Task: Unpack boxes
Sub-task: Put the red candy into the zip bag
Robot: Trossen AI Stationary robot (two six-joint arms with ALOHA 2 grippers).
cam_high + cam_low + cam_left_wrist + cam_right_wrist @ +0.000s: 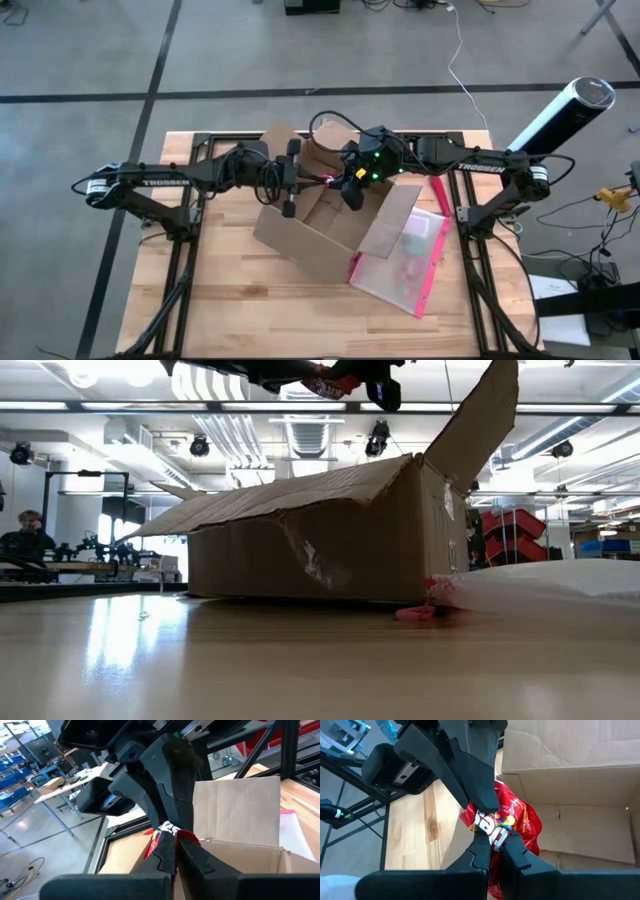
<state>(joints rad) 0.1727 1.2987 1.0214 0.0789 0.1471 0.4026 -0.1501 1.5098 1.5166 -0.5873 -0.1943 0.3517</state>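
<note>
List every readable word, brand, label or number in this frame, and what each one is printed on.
"TROSSEN": white lettering on the left arm, high view.
"TROSSEN": the same on the right arm.
Red packet, gripped by both the left gripper and the right gripper above the open cardboard box: printed lettering, too crumpled to read.
Small white label on the box's side in the low view: too small to read.
Pink-edged pouch: no readable text.

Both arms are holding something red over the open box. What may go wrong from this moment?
1. The jaws of the left arm and the right arm are both shut on one red packet; pulling apart may tear it.
2. They meet very close together above the box; the arms may collide.
3. If released here, the packet may fall back into the box.
</note>
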